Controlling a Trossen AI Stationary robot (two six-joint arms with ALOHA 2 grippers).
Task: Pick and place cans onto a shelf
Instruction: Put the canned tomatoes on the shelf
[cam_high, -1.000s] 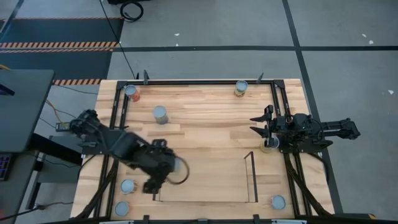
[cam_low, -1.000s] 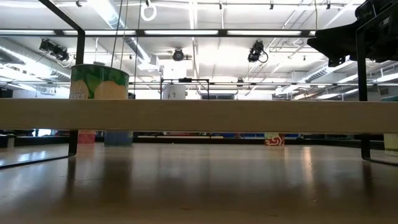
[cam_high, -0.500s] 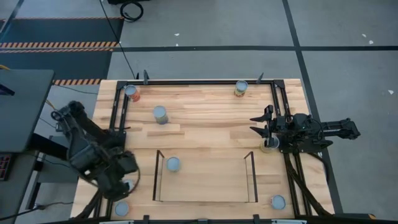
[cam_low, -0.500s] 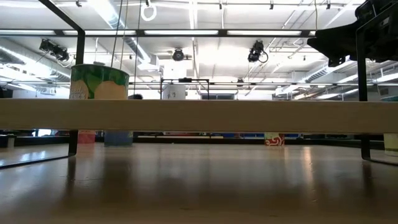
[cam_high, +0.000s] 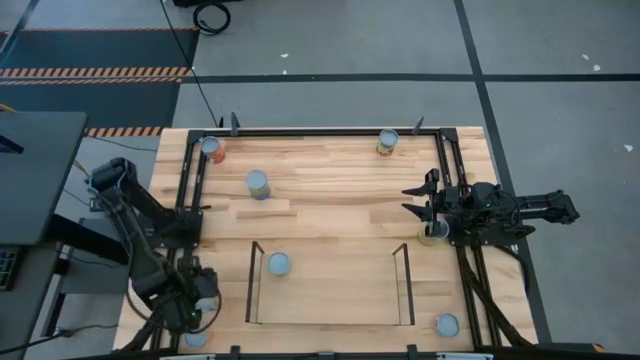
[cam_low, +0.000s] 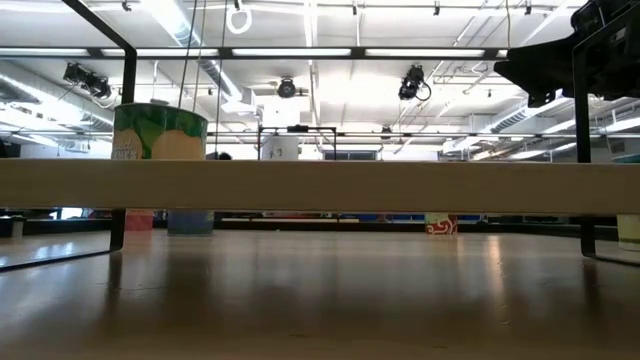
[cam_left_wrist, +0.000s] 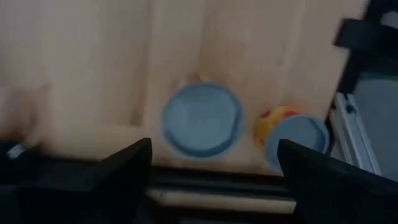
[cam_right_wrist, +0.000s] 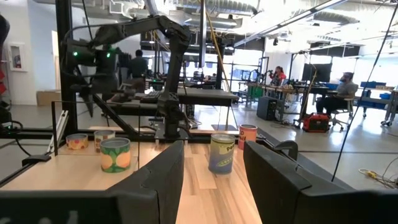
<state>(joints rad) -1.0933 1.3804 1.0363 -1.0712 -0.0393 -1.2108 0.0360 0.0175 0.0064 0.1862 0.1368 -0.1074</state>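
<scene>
The wooden table (cam_high: 330, 185) carries the shelf (cam_high: 330, 290), a low light-wood platform with dark uprights at its short ends, near the front edge. One can (cam_high: 278, 264) with a grey-blue top stands on the shelf by its left upright; in the low view it shows a green and yellow label (cam_low: 160, 131), the print on it too small to read. The left arm reaches down at the table's front-left corner, where the left gripper (cam_high: 190, 310) hovers over two cans: its wrist view shows its dark fingers (cam_left_wrist: 127, 165) spread wide, empty, above a blue-topped can (cam_left_wrist: 202, 119) with a second can (cam_left_wrist: 297, 140), yellow and red on its side, just beside it. The right arm waits at the table's right edge, the right gripper (cam_high: 432, 212) by a yellow-sided can (cam_high: 432, 234); its jaws stand narrowly apart with nothing between them. Other cans stand well apart: one red-labelled at the far left corner (cam_high: 211, 149), one mid-table (cam_high: 258, 184), one at the far edge (cam_high: 387, 142) and one at the front right (cam_high: 446, 325).
</scene>
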